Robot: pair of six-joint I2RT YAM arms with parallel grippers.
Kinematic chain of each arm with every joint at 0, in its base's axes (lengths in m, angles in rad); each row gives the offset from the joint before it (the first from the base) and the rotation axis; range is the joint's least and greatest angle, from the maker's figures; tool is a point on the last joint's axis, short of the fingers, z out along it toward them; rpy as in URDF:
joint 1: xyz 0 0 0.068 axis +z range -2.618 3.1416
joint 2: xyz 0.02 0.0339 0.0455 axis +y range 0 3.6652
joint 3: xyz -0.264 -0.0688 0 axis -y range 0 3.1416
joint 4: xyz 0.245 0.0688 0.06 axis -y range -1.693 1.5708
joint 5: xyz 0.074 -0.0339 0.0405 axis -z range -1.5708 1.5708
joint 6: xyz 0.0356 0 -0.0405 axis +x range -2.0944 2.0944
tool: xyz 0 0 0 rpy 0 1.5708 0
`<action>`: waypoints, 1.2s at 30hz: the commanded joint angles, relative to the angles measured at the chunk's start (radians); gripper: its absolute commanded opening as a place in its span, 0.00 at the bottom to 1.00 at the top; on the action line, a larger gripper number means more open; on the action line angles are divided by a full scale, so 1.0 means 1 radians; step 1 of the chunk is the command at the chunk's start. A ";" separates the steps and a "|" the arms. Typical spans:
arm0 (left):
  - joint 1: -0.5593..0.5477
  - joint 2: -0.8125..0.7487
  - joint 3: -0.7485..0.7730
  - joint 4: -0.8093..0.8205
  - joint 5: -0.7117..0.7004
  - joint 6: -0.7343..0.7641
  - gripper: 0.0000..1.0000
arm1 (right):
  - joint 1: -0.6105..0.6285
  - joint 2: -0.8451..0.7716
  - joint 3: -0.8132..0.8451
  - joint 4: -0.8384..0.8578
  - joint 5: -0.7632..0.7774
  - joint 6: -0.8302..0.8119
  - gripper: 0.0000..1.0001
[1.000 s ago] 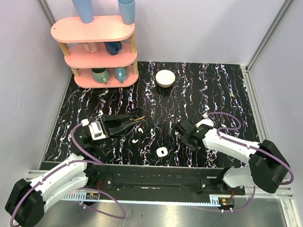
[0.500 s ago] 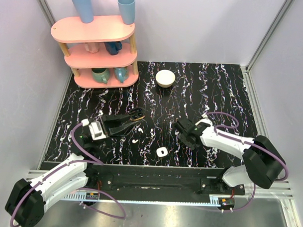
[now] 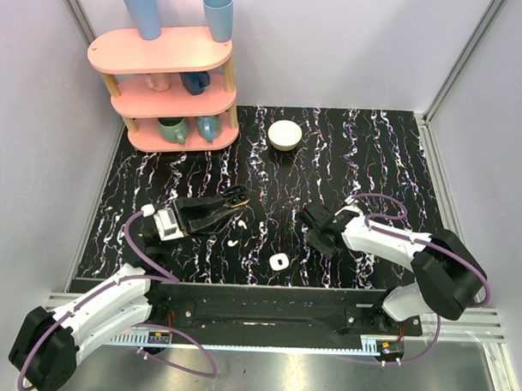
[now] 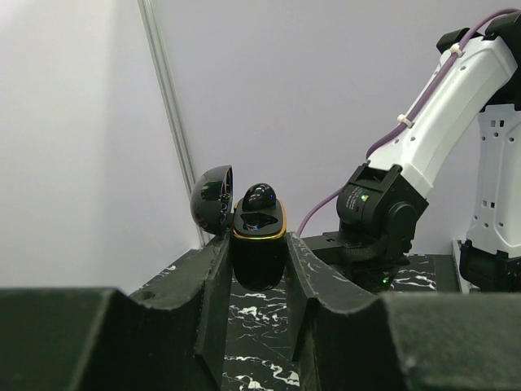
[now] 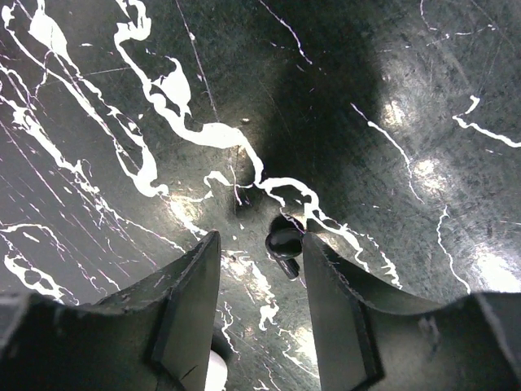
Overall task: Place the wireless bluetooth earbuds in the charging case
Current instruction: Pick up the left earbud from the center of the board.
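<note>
Earbud (image 5: 284, 243), black, lies on the counter (image 5: 423, 122) between the parted jaws of the right gripper (image 5: 260, 244), nearer its right side, with its stem pointing back toward the wrist. The left gripper (image 4: 256, 248) clamps the open case (image 4: 260, 224).

Marble table (image 3: 374, 148): shelf (image 3: 163, 59), bowl (image 3: 285, 135), black earbud (image 5: 283, 243)

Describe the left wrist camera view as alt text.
The left gripper clamps a small black charging case with a gold rim, lid flipped open, one glossy black earbud seated in it. The right arm stands behind, against a pale wall.
</note>
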 commanded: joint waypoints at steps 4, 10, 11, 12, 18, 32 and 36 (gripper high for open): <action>-0.004 0.011 0.002 0.038 -0.013 0.020 0.00 | -0.013 0.018 0.031 0.010 -0.020 0.005 0.51; -0.004 0.014 0.003 0.038 -0.013 0.020 0.00 | -0.013 0.013 0.031 0.010 -0.045 0.005 0.51; -0.004 0.014 0.003 0.038 -0.016 0.020 0.00 | -0.013 0.015 0.033 0.010 -0.043 0.008 0.51; -0.004 0.012 0.003 0.036 -0.015 0.020 0.00 | -0.013 0.016 0.033 0.008 -0.042 0.009 0.51; -0.004 0.005 0.003 0.028 -0.015 0.020 0.00 | -0.014 0.027 0.027 0.000 -0.048 0.049 0.50; -0.004 0.004 0.005 0.027 -0.016 0.019 0.00 | -0.031 0.024 -0.002 -0.003 -0.063 0.104 0.47; -0.004 0.004 0.005 0.028 -0.015 0.017 0.00 | -0.034 0.024 -0.001 -0.004 -0.062 0.106 0.46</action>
